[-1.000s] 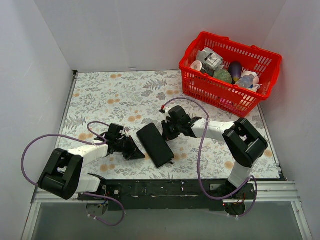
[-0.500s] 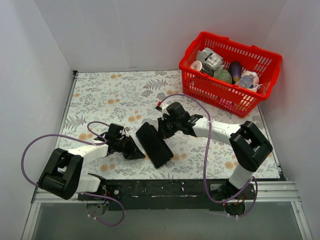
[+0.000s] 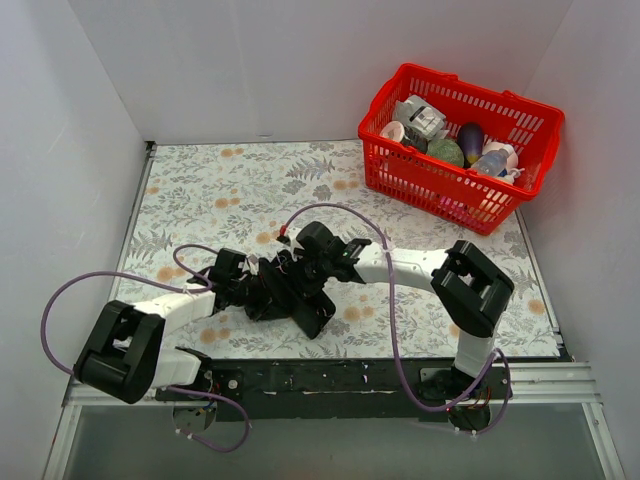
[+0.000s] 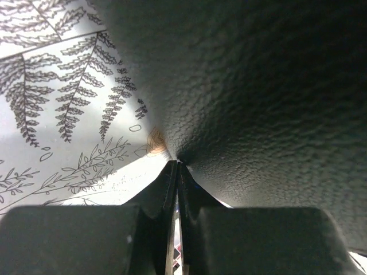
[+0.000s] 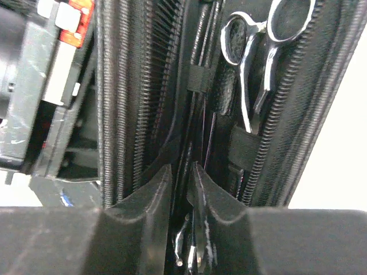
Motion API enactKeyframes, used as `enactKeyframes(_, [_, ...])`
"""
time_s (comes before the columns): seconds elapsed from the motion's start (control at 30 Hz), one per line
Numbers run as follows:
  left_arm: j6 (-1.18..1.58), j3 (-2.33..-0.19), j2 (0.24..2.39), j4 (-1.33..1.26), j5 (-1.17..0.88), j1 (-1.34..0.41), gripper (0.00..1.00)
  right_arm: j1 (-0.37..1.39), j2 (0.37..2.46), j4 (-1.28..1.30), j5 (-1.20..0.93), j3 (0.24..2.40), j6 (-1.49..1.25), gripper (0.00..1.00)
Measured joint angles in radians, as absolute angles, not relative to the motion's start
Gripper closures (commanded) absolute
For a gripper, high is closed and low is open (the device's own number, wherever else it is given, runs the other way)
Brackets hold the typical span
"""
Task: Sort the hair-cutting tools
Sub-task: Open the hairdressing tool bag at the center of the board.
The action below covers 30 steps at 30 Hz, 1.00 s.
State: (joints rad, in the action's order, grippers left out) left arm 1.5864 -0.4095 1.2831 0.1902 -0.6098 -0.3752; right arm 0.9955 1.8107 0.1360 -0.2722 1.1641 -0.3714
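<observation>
The black zip case (image 3: 314, 314) lies on the mat between my two grippers, with its lid raised. The right wrist view looks into it. A pair of silver scissors (image 5: 257, 63) with ring handles sits strapped inside, next to the zipper teeth (image 5: 123, 97). My right gripper (image 5: 179, 172) hangs over the case's inner fold with its jaws a narrow gap apart; in the top view the right gripper (image 3: 292, 272) is above the case. My left gripper (image 4: 176, 167) is shut, its tips against the case's grained outer skin (image 4: 258, 86). I cannot make out a comb.
A red basket (image 3: 450, 195) at the back right holds bottles and egg-shaped items. The floral mat (image 3: 220, 190) covers the table. Purple cables loop from both arms, and white walls close in the left, back and right sides.
My right arm has swung left over the case until it is close to the left gripper. The case has gone from lying flat and shut to open. The right jaws have parted slightly.
</observation>
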Motion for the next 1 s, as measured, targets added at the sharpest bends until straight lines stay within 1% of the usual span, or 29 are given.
enactKeyframes(0.07, [1.586, -0.403, 1.274, 0.191, -0.610, -0.375, 1.00, 1.003, 1.820, 0.159, -0.243, 1.172, -0.373, 0.43])
enactKeyframes(0.1, [1.587, -0.402, 1.271, 0.193, -0.610, -0.375, 1.00, 1.004, 1.821, 0.172, -0.225, 1.174, -0.371, 0.29])
enactKeyframes(0.17, [1.586, -0.403, 1.256, 0.203, -0.610, -0.375, 1.00, 1.006, 1.821, 0.205, -0.188, 1.175, -0.366, 0.11])
enactKeyframes(0.2, [1.586, -0.403, 1.243, 0.218, -0.609, -0.375, 1.00, 1.006, 1.822, 0.224, -0.170, 1.174, -0.363, 0.07])
enactKeyframes(0.3, [1.578, -0.434, 1.173, 0.307, -0.601, -0.375, 1.00, 1.010, 1.821, 0.254, -0.134, 1.174, -0.353, 0.05])
enactKeyframes(0.4, [1.558, -0.521, 1.072, 0.443, -0.577, -0.375, 1.00, 1.021, 1.819, 0.255, -0.107, 1.172, -0.347, 0.04])
enactKeyframes(0.5, [1.543, -0.656, 0.963, 0.599, -0.544, -0.375, 1.00, 1.029, 1.809, 0.246, -0.088, 1.156, -0.345, 0.03])
enactKeyframes(0.53, [1.539, -0.757, 0.909, 0.649, -0.527, -0.375, 1.00, 1.036, 1.808, 0.240, -0.080, 1.151, -0.342, 0.02])
enactKeyframes(0.57, [1.538, -0.779, 0.897, 0.654, -0.524, -0.375, 0.99, 1.046, 1.807, 0.236, -0.064, 1.150, -0.341, 0.02])
enactKeyframes(0.63, [1.529, -0.911, 0.838, 0.714, -0.492, -0.375, 1.00, 1.066, 1.807, 0.234, -0.035, 1.149, -0.339, 0.02])
enactKeyframes(0.73, [1.526, -1.000, 0.792, 0.726, -0.480, -0.375, 1.00, 1.090, 1.811, 0.232, 0.008, 1.149, -0.336, 0.02])
enactKeyframes(0.8, [1.534, -0.980, 0.779, 0.694, -0.491, -0.375, 1.00, 1.105, 1.815, 0.233, 0.036, 1.152, -0.336, 0.02])
enactKeyframes(0.87, [1.554, -0.879, 0.783, 0.631, -0.506, -0.375, 1.00, 1.116, 1.828, 0.231, 0.050, 1.153, -0.336, 0.02])
enactKeyframes(1.0, [1.615, -0.566, 0.820, 0.507, -0.532, -0.372, 1.00, 1.138, 1.834, 0.241, 0.108, 1.158, -0.327, 0.02])
